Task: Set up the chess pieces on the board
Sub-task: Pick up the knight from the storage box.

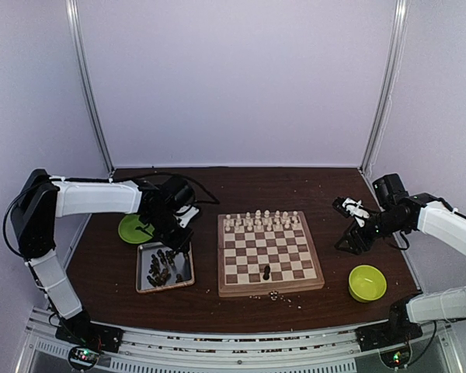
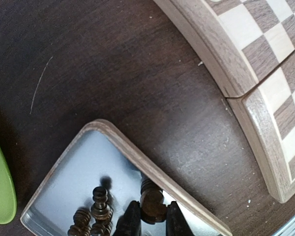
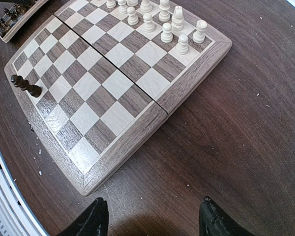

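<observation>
Dark wooden table (image 1: 217, 186), pale walls behind. Over the metal tray (image 1: 185, 260) the left gripper (image 2: 152, 219) has its fingers pinched tight on one dark chessman (image 2: 152, 204), with the other dark chess pieces (image 1: 161, 268) heaped in the tray just beside it. The right gripper (image 3: 152, 209) hovers beside the chessboard (image 1: 283, 252), spread wide, holding nothing. One dark piece (image 1: 266, 272) lies on its side near the board's front edge, and cream chessmen (image 1: 262, 220) line the far rows.
</observation>
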`<state>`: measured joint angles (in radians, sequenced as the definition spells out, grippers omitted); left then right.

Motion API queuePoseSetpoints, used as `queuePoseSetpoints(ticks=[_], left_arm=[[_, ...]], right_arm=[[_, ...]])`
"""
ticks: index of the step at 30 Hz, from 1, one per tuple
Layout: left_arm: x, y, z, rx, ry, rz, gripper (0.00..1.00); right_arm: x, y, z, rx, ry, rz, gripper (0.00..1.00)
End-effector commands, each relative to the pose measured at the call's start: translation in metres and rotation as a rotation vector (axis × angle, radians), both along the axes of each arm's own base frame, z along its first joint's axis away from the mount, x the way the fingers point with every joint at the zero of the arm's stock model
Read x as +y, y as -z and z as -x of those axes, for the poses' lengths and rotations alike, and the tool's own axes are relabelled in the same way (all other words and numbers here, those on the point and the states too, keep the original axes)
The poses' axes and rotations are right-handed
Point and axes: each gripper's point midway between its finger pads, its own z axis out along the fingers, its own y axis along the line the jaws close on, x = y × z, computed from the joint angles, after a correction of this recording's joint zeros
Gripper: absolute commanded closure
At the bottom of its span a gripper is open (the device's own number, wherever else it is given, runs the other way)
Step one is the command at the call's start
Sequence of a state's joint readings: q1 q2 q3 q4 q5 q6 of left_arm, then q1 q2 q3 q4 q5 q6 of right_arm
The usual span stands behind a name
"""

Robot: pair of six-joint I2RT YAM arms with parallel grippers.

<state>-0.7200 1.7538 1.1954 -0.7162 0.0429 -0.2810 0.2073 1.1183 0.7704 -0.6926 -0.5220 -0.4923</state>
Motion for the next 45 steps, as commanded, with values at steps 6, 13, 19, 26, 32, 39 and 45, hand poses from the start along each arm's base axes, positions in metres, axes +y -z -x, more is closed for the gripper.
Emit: queuePoseSetpoints(ticks=[6, 13, 19, 26, 32, 39, 45], left_arm=[[-0.021, -0.022, 0.001, -0.011, 0.028, 0.120, 0.92], [-0.026, -0.008, 0.007, 0.043, 0.037, 0.154, 0.93], [-0.029, 0.008, 0.011, 0.077, 0.031, 0.171, 0.93], [-0.025, 0.023, 0.013, 0.157, 0.018, 0.182, 0.93], [-0.023, 0.025, 0.009, 0.214, -0.006, 0.225, 0.93], [-0.019, 0.014, 0.003, 0.284, -0.016, 0.321, 0.93], [-0.014, 0.003, 0.004, 0.347, 0.031, 0.338, 0.94]], right_arm=[[0.001, -0.008, -0.003, -0.016, -0.010, 0.001, 0.37], [0.002, -0.008, -0.002, -0.017, -0.013, -0.002, 0.37], [0.002, -0.009, -0.002, -0.018, -0.014, -0.004, 0.37], [0.003, -0.008, -0.001, -0.013, -0.017, -0.005, 0.37], [0.003, -0.008, 0.000, -0.012, -0.018, -0.006, 0.37], [0.003, -0.007, -0.001, -0.006, -0.021, -0.007, 0.37], [0.004, -0.007, 0.000, -0.003, -0.022, -0.009, 0.37]])
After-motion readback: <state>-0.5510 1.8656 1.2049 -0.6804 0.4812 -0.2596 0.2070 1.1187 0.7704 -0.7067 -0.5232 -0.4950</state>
